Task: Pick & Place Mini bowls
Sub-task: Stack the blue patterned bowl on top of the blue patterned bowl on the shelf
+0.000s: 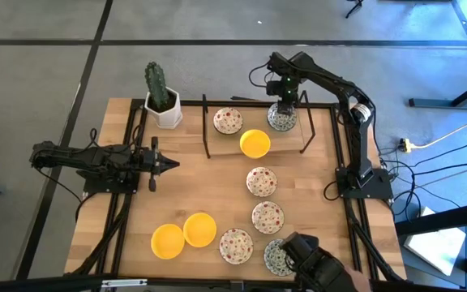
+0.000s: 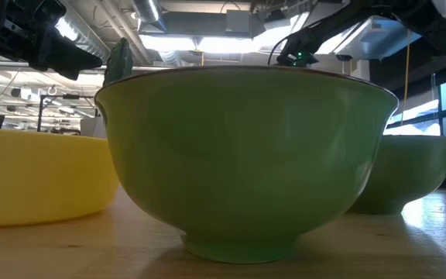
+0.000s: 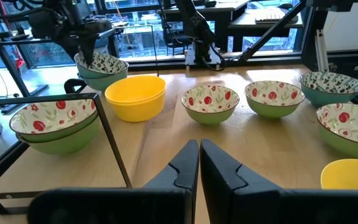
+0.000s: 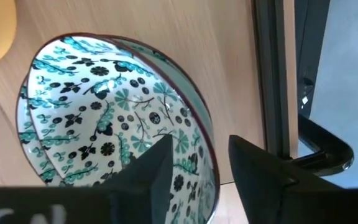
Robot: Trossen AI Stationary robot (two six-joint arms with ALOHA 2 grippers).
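1. Right tool (image 1: 284,104) sits over the green-patterned bowl (image 1: 282,118) near the desk's far right corner, inside the dark wire frame (image 1: 209,130).
2. In the right wrist view its fingers (image 4: 157,168) stand parted, straddling that bowl's rim (image 4: 207,143); the rim lies in the gap, and no finger visibly clamps it.
3. That bowl appears nested in another of the same pattern; two rims show close together.
4. Left tool (image 1: 169,165) is held up near the desk's (image 1: 193,186) left edge, about mid-depth, pointing toward the centre; its fingers (image 3: 185,168) are pressed together with nothing between them.
5. Red-floral bowl (image 1: 228,121) sits inside the frame on its left side, stacked on another.
6. Yellow bowl (image 1: 254,143) is between the frame's sides, at its front edge.
7. Two more red-floral bowls (image 1: 261,181) (image 1: 267,216) line up toward the near edge.
8. Along the near edge: two yellow bowls (image 1: 168,241) (image 1: 199,229) touching, a red-floral bowl (image 1: 236,246), and a green-patterned bowl (image 1: 278,256).
9. A dark object (image 1: 319,264) partly covers that last bowl; cannot tell what it is.
10. Cactus pot (image 1: 161,101) stands at the far left corner.
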